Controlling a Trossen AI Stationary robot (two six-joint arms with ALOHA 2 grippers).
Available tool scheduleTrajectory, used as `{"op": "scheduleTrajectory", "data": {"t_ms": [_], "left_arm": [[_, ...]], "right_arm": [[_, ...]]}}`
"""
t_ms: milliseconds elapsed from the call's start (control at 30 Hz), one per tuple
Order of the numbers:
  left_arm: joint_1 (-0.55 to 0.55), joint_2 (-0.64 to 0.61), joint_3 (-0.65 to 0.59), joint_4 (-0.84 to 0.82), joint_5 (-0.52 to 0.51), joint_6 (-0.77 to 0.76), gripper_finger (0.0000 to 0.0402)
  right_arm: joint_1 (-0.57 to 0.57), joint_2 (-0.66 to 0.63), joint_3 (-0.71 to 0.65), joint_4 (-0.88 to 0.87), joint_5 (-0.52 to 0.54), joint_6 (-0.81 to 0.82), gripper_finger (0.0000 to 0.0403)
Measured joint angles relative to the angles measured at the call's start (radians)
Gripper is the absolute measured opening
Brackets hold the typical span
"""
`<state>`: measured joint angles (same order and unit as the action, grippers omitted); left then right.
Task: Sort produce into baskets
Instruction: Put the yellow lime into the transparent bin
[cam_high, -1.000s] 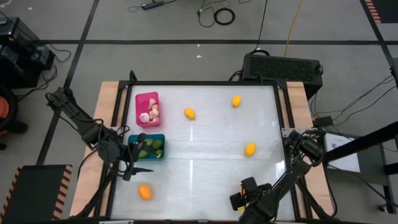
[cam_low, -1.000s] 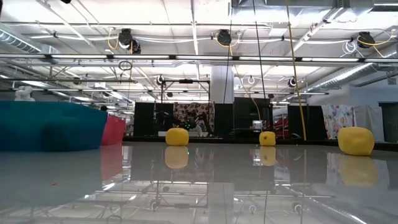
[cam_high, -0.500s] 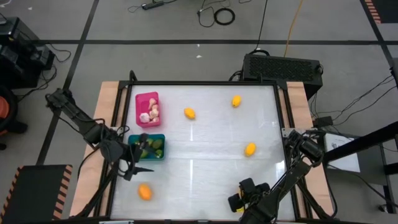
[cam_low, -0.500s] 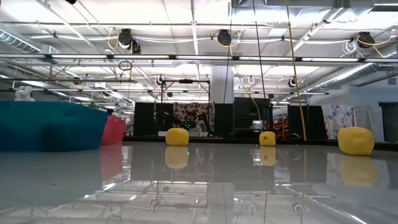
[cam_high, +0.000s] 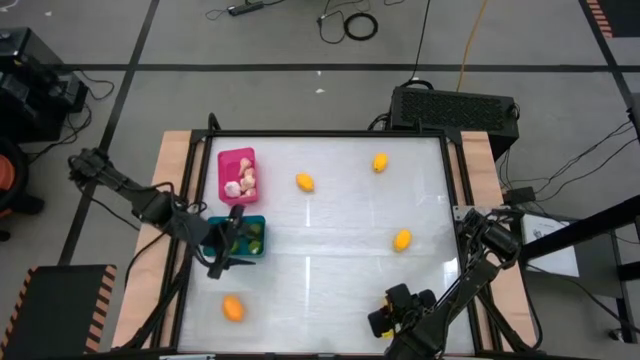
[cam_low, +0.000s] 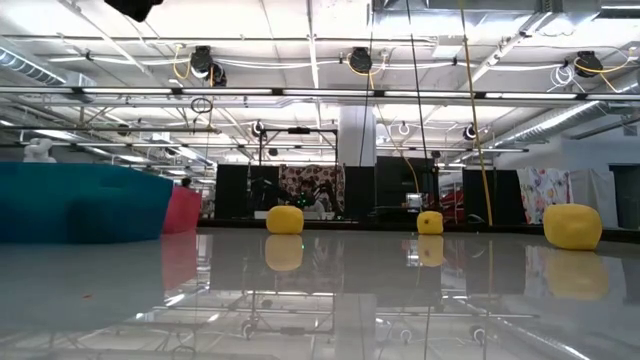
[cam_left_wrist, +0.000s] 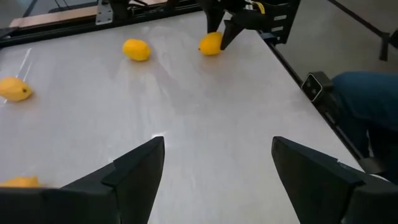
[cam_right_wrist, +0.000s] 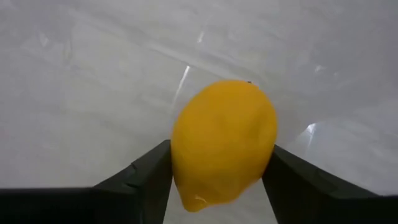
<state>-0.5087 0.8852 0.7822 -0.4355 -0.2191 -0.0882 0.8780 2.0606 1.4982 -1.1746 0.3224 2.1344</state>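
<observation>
In the high view, the contents of the blue basket (cam_high: 243, 238) were partly covered by the left gripper (cam_high: 232, 241). The lemon (cam_right_wrist: 222, 142) between the right gripper's fingers was hidden there by that arm.

From my station, both arms read as matte black, built of slim tubular links joined by chunkier rounded joint housings. On my left arm (cam_high: 140, 200), a thin dark cable runs alongside the links. Its fingers (cam_left_wrist: 134, 171) are flat, angular black plastic wedges with bevelled edges and a faint grainy finish. My right arm (cam_high: 480, 262) shows pale grey highlights on its joint caps, and its wrist block is boxy and black. Its fingers (cam_right_wrist: 146, 174) are the same dark, wedge-shaped plates, smooth on the inner faces. I can't make out any screws or markings.
</observation>
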Motion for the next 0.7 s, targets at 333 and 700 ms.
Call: {"op": "scheduleTrajectory", "data": {"t_ms": [333,700], "left_arm": [[0.135,0.0,0.0,-0.012,0.116,0.026,0.0304],[0.237,0.0,0.0,-0.06,0.197,0.017,0.0304]], "right_arm": [[-0.016,-0.004,0.013,0.048,0.229,-0.052,0.02],[-0.204,0.014,0.015,0.903,0.513,-0.945,0.0203]]}}
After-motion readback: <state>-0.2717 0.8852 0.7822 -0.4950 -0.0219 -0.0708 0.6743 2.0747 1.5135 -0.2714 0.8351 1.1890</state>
